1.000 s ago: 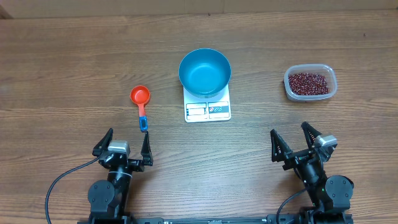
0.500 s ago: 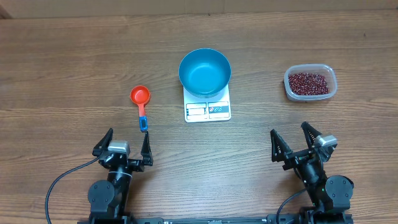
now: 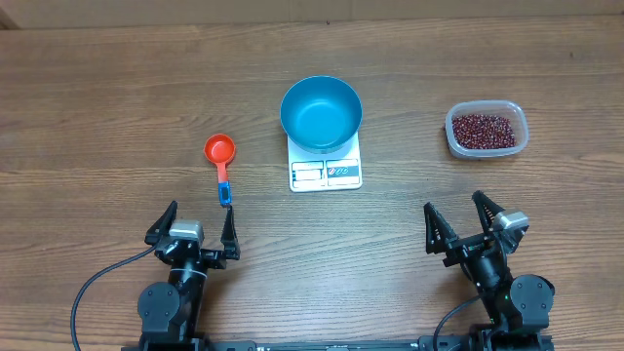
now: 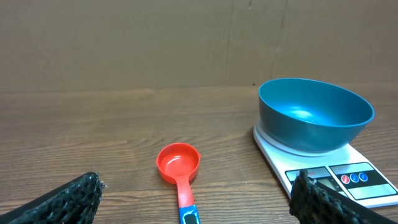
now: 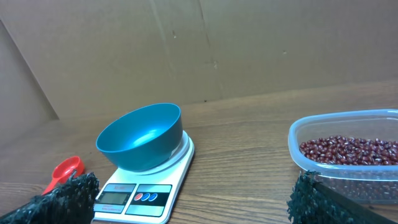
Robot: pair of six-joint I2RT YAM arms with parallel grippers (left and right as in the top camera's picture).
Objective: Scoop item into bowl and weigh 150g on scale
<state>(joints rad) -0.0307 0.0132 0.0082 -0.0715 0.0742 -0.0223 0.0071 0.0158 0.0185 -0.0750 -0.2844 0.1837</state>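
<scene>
Nothing is scooped yet. Left gripper [image 3: 200, 214], jaws wide and empty, at eight o'clock on the desk [image 3: 107, 88]. Scoop [image 3: 220, 151] at nine. Empty bowl [image 3: 321, 110] on the scale [image 3: 327, 174], twelve. Beans [image 3: 485, 130] in their tub [image 3: 521, 125], two. Right gripper [image 3: 453, 205], likewise wide, four.

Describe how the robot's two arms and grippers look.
Both arms are black. The left gripper and right gripper each have two pointed black fingers with rough pads and a silver-grey block behind. A black cable trails from the left arm.
</scene>
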